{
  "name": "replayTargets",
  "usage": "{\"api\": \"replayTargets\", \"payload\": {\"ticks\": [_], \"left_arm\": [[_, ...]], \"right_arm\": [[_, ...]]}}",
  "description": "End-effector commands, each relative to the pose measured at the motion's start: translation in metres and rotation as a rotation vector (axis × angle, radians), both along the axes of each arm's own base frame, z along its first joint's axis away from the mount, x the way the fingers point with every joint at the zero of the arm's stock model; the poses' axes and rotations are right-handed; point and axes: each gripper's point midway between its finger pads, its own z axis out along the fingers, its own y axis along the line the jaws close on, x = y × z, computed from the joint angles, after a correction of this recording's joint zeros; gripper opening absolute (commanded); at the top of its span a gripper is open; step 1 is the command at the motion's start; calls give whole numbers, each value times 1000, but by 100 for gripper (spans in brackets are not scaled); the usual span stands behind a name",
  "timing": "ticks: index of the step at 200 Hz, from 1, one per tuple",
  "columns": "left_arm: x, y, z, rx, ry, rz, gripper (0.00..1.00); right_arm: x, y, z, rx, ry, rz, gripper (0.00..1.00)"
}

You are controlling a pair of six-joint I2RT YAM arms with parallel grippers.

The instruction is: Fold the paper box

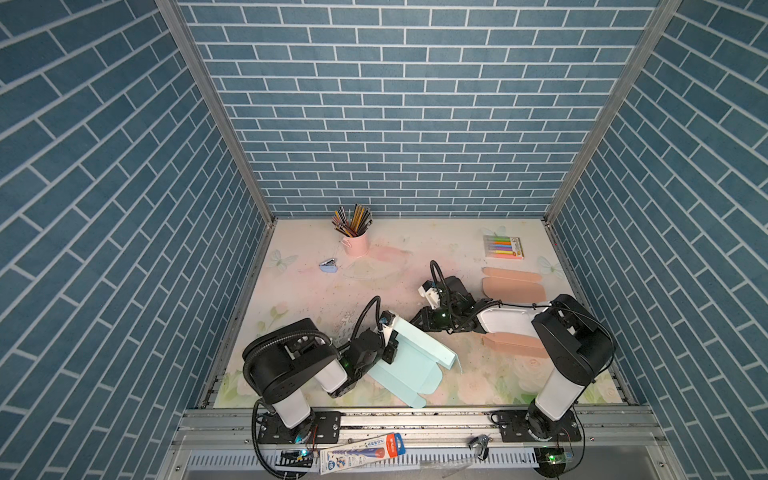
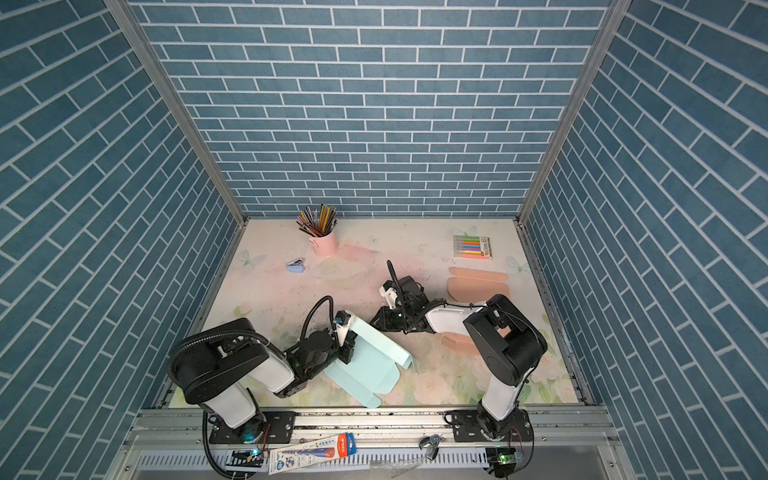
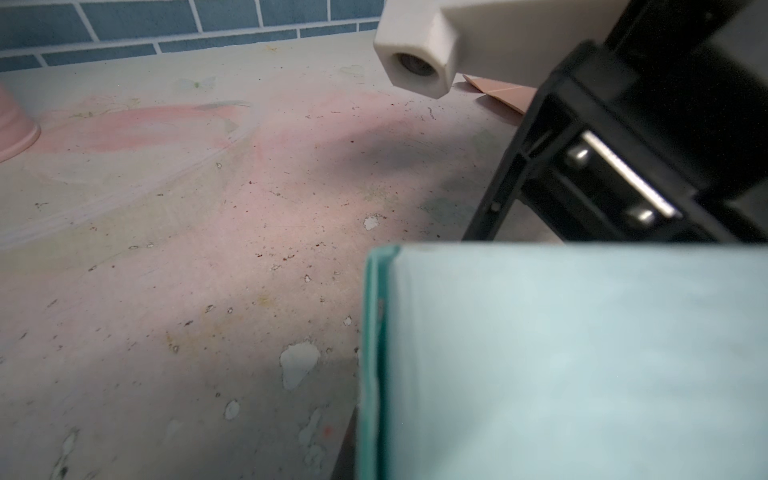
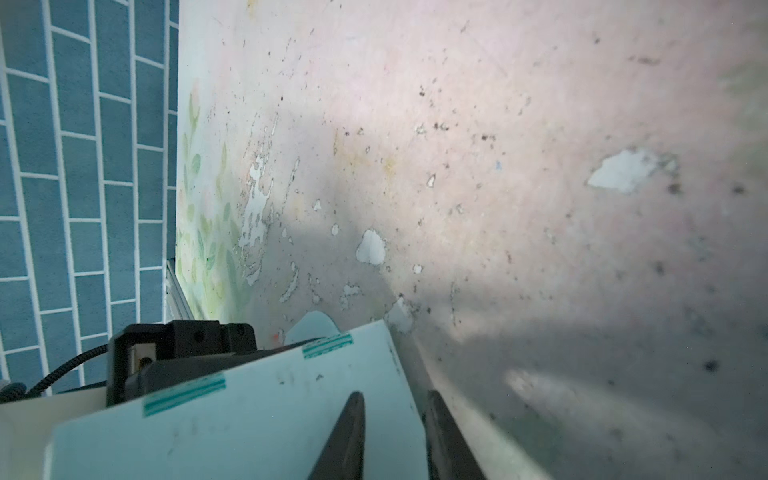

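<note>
Backdrop: blue brick walls (image 1: pixel 124 208), floral counter (image 1: pixel 316 291).
Box: paper box (image 1: pixel 411 370) well in front of the pencil cup (image 1: pixel 356 245), long axis slanting away to its right, one panel upright.
Left jaws: left gripper (image 1: pixel 390 349) clamped on the box end nearer the cup.
Right jaws: right gripper (image 4: pixel 395 395), narrow gap, beside the upright panel's outer face.
Hidden: left jaws up close, blurry box is in the way.

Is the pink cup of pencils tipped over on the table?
No, the pink cup stands upright near the back wall, with the pencils sticking up out of it.
</note>
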Motion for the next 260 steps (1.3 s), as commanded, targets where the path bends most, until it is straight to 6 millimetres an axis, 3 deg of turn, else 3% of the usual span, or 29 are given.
{"api": "replayTargets", "payload": {"ticks": [1,66,137,180,260], "left_arm": [[4,-2,2,-9,-2,22,6],[6,1,5,-37,7,40,6],[2,-1,7,-46,7,13,7],[-3,0,12,-55,1,-3,10],[-10,3,11,-57,5,-22,19]], "right_arm": [[-30,8,0,48,52,89,27],[-64,12,6,91,99,151,26],[-94,29,18,200,166,229,26],[-86,19,4,149,170,155,24],[-61,3,3,127,143,48,23]]}}
